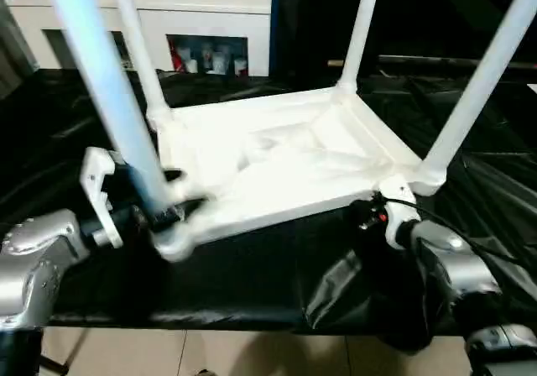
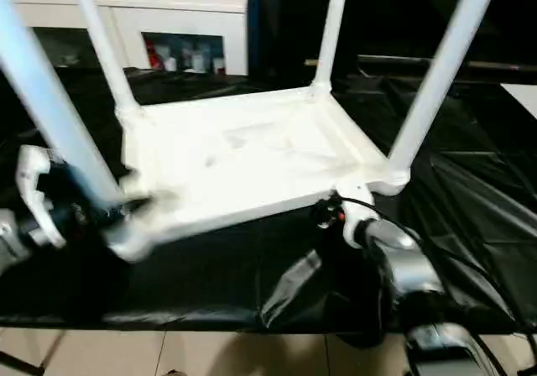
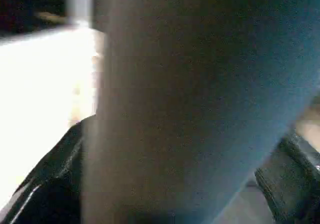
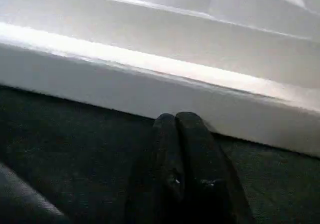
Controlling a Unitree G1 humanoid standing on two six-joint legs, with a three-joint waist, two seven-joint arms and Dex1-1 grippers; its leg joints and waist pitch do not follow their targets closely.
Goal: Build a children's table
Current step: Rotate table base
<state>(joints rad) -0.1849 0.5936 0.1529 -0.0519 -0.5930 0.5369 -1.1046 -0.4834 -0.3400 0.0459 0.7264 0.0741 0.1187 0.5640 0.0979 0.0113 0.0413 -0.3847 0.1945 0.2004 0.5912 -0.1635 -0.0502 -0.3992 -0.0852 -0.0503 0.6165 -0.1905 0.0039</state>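
Observation:
The children's table lies upside down on the black-draped work table, its white tabletop showing the underside. All of its white legs point up: near-left, far-left, far-right and near-right. My left gripper stands open around the base of the near-left leg; in the left wrist view that leg sits between the black fingers. My right gripper is shut and empty, its tips at the tabletop's rim by the near-right corner.
The black cloth of the work table ends at the front edge just below my forearms, with floor tiles beneath. A white glass-door cabinet stands behind the table at the back left.

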